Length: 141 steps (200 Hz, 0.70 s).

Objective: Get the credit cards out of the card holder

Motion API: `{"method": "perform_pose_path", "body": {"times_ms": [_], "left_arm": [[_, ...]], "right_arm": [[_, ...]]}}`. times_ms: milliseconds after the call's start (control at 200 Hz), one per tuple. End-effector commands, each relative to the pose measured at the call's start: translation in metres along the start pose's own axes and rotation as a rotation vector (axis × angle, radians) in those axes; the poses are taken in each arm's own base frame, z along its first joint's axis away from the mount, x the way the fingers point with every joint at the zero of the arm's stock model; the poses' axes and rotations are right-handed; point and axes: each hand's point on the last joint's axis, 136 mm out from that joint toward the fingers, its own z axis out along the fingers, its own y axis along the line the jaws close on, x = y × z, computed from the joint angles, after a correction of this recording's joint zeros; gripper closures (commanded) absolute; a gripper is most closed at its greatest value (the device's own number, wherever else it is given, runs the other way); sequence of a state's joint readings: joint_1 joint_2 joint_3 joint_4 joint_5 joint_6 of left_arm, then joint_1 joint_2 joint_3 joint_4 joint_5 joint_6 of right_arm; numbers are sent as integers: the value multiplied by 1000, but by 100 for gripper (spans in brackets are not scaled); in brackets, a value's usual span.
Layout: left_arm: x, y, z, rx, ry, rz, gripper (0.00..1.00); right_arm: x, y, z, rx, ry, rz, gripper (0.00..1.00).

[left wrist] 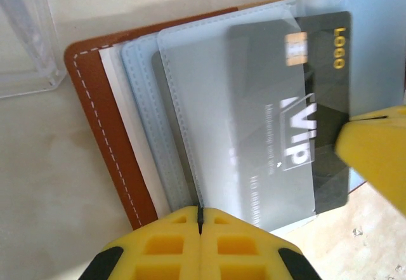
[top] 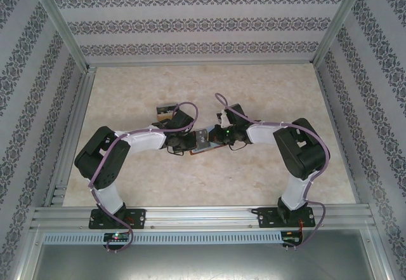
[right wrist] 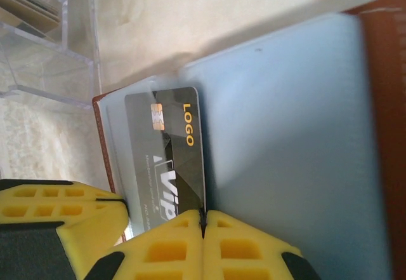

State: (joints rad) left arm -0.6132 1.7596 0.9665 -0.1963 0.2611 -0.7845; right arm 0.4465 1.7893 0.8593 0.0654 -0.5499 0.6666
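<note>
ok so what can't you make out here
- Top view: card holder mostly hidden under the left tool and right tool.
- Left wrist: VIP card's small print blurred under the translucent sleeve.
- Right wrist: whether the right tool pinches that card; the tool covers its end. Clear box cut by frame edge.

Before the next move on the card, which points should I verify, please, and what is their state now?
1. Card holder lies open: ok.
2. VIP card partly out of its sleeve: ok.
3. Right gripper shut at the card's edge: ok.
4. Right gripper really holds the card: cannot tell.
5. Left gripper, shut, pins the holder: cannot tell.
6. Clear box lies off the card: ok.
</note>
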Motion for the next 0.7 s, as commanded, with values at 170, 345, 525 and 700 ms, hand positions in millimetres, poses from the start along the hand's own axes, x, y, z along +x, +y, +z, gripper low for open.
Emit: {"method": "perform_pose_path", "body": {"times_ms": [170, 345, 525, 700], "left_arm": [[10, 12, 2, -42, 50, 6, 98], [9, 10, -1, -37, 44, 13, 98], [-1, -1, -18, -16, 3, 26, 94], [-24, -14, -64, -11, -106, 41, 58]], "right_arm": [[-14, -14, -39, -35, -72, -20, 100], [-23, -14, -64, -49, -112, -34, 100], [-27, 3, -86, -70, -151, -89, 100], [-29, 33, -101, -76, -171, -188, 100]]}}
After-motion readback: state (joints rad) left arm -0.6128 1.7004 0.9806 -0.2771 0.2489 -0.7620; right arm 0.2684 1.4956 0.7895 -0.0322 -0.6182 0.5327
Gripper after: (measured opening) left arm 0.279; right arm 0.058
